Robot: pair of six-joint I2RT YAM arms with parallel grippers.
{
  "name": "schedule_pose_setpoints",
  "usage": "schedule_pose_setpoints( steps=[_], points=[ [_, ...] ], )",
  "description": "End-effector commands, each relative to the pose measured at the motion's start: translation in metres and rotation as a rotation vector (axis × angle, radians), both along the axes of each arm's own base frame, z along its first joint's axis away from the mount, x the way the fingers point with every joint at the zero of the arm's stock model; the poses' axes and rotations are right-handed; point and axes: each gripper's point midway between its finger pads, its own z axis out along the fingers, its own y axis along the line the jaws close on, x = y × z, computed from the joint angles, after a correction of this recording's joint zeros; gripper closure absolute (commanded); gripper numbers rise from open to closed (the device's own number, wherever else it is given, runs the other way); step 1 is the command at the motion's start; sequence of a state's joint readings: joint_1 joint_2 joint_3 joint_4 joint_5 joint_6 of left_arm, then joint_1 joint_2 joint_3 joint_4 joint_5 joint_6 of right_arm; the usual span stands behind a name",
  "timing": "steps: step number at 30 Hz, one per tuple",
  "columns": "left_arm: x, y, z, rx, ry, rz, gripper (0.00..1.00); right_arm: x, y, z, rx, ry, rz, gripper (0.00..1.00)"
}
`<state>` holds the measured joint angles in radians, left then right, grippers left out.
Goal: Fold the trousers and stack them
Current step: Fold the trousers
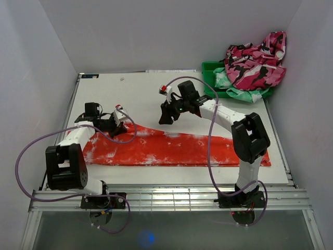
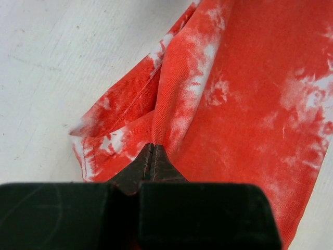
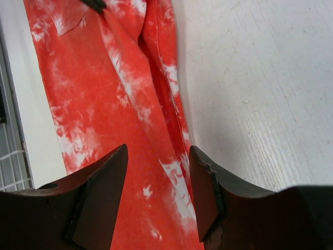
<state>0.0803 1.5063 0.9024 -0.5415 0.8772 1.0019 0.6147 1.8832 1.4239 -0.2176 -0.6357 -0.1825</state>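
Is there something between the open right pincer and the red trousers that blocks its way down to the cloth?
Nothing visible does. The right pincer hangs open over the far edge of the trousers, and no object lies between them. The left pincer is shut on the cloth at its left end, away from that path.

The trousers [image 1: 171, 148] lie spread in a long band across the counter [image 1: 140, 91]. The left tool [image 1: 118, 130] rests on their far corner, seemingly pinching cloth, though its tips are hard to make out. The right tool [image 1: 166, 119] points down at the band's far edge; beyond it, rightward, clothes [image 1: 255, 65] fill a green bin [image 1: 209, 67].
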Motion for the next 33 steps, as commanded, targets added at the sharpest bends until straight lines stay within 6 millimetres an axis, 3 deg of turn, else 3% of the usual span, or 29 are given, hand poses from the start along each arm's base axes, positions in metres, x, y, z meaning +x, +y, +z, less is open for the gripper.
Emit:
schedule_pose_setpoints(
  steps=[1,10,11,14,21,23,27,30,33],
  points=[
    [-0.021,-0.012,0.006,0.011,-0.099,-0.096,1.0,0.012,0.018,0.024,0.093,0.007,-0.002,0.44],
    [-0.061,-0.008,-0.045,0.133,-0.057,-0.173,1.0,0.014,0.052,0.005,0.152,0.136,0.027,0.45],
    [-0.066,-0.015,-0.05,0.146,-0.059,-0.209,1.0,0.01,0.059,-0.001,0.149,0.154,0.037,0.48],
    [-0.072,-0.011,-0.066,0.193,-0.082,-0.21,1.0,-0.005,0.069,-0.011,0.136,0.181,0.071,0.56],
    [-0.073,-0.006,-0.085,0.235,-0.061,-0.19,1.0,-0.043,0.069,-0.047,0.058,0.242,0.113,0.65],
    [-0.069,-0.008,-0.081,0.22,-0.06,-0.17,1.0,-0.057,0.065,-0.061,0.023,0.262,0.121,0.67],
    [-0.059,-0.013,-0.066,0.172,-0.04,-0.116,0.9,-0.078,0.055,-0.091,-0.052,0.304,0.115,0.74],
    [-0.047,-0.013,-0.046,0.145,-0.045,-0.049,0.79,-0.075,0.055,-0.098,-0.08,0.315,0.1,0.81],
    [-0.022,-0.004,-0.013,0.093,-0.047,0.104,0.67,-0.074,0.055,-0.102,-0.102,0.322,0.086,0.89]
  ],
)
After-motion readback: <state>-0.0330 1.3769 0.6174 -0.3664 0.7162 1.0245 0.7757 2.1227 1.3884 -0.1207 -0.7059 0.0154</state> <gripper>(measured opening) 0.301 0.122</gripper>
